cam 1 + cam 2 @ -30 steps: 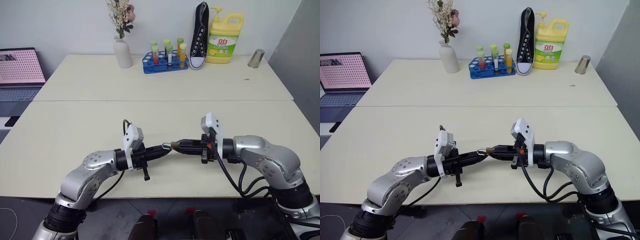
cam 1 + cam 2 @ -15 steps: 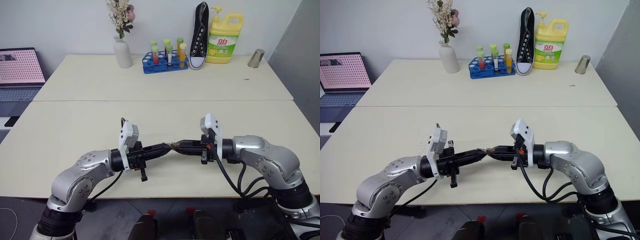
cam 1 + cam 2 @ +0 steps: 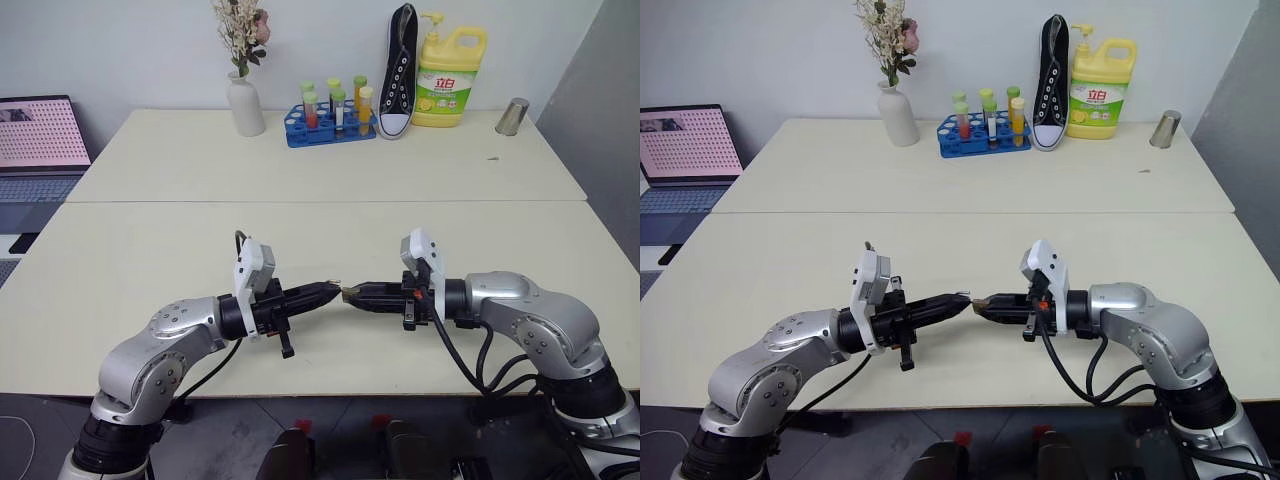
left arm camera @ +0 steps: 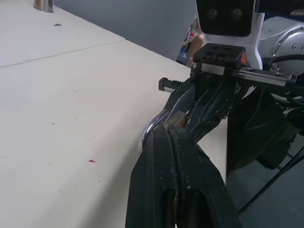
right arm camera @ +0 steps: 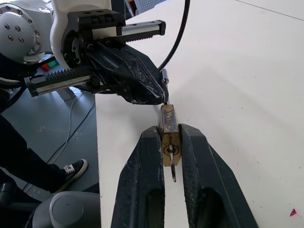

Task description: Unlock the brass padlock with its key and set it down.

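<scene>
Above the table's near edge, my right gripper (image 3: 347, 293) is shut on the brass padlock (image 5: 168, 130), its fingers clamping the small gold body from both sides. The keyhole face looks toward the right wrist camera. A thin grey stub (image 5: 173, 174) juts out below the keyhole, and I cannot tell whether it is the key. The silvery shackle (image 4: 146, 133) points away toward my left gripper (image 3: 333, 288). That gripper is shut, with its tips right at the shackle; whether they pinch it I cannot tell. Both grippers lie nearly level, tip to tip.
Along the cream table's (image 3: 300, 170) far edge stand a white vase with dried flowers (image 3: 245, 105), a blue test-tube rack (image 3: 330, 125), an upright black sneaker (image 3: 398, 70), a yellow detergent bottle (image 3: 448, 78) and a metal cup (image 3: 513, 116). A laptop (image 3: 35, 135) sits at the far left.
My left forearm has shifted slightly to the left and up, with its tips still at the padlock's shackle. The right arm and the padlock have stayed put.
</scene>
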`<act>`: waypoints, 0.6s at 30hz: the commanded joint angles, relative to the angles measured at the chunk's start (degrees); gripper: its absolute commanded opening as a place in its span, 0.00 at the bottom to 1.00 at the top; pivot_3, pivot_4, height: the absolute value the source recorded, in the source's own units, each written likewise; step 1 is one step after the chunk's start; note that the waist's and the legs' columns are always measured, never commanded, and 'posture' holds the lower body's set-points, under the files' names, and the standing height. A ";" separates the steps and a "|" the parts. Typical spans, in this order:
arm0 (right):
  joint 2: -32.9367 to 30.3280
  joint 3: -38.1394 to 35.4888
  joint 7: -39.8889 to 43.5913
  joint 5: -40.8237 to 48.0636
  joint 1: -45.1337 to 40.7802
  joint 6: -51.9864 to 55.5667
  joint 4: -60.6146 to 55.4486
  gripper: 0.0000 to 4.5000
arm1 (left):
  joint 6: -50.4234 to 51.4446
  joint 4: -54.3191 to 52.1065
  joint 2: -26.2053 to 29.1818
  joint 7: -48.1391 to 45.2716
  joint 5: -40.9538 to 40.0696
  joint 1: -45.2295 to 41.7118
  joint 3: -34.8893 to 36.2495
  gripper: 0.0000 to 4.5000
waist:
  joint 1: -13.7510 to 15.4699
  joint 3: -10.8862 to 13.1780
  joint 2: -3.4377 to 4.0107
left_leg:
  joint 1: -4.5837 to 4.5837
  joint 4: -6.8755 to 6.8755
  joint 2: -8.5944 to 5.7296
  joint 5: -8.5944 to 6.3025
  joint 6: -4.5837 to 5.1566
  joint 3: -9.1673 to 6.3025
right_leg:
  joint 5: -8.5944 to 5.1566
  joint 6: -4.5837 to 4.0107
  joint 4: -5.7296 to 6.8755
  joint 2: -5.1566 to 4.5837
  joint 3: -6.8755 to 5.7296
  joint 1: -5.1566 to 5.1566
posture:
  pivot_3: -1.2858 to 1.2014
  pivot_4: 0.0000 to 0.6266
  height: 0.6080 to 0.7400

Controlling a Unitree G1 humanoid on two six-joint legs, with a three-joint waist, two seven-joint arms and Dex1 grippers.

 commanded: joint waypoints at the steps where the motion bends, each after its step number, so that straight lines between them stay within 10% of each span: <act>1: 0.86 -2.09 -0.55 2.32 -0.54 1.60 -0.07 0.03 | -10.23 -1.82 4.24 -5.77 9.12 3.00 -2.07 0.00 | -0.05 0.00 0.00 | 0.01 -0.02 -0.01 0.00 0.00 0.04 | 0.00 -0.01 0.01 0.00 0.03 0.00 | 0.52 0.24 1.00; 7: -0.24 -3.13 0.26 4.32 -1.30 6.12 2.85 0.03 | -49.15 12.35 8.50 -11.64 30.78 8.78 -4.38 0.12 | 0.41 0.04 0.07 | 0.00 -0.07 -0.01 0.00 0.00 0.09 | -0.02 -0.06 -0.08 -0.03 0.06 0.00 | 0.52 0.24 1.00; 18: 5.56 2.48 -2.83 -0.68 -5.53 10.89 15.08 0.03 | -61.58 17.59 5.87 -8.85 30.77 9.30 -1.97 0.90 | -0.06 0.05 0.08 | -0.04 -0.07 -0.01 -0.01 0.02 0.06 | -0.01 -0.05 -0.03 -0.07 0.01 -0.07 | 0.52 0.24 1.00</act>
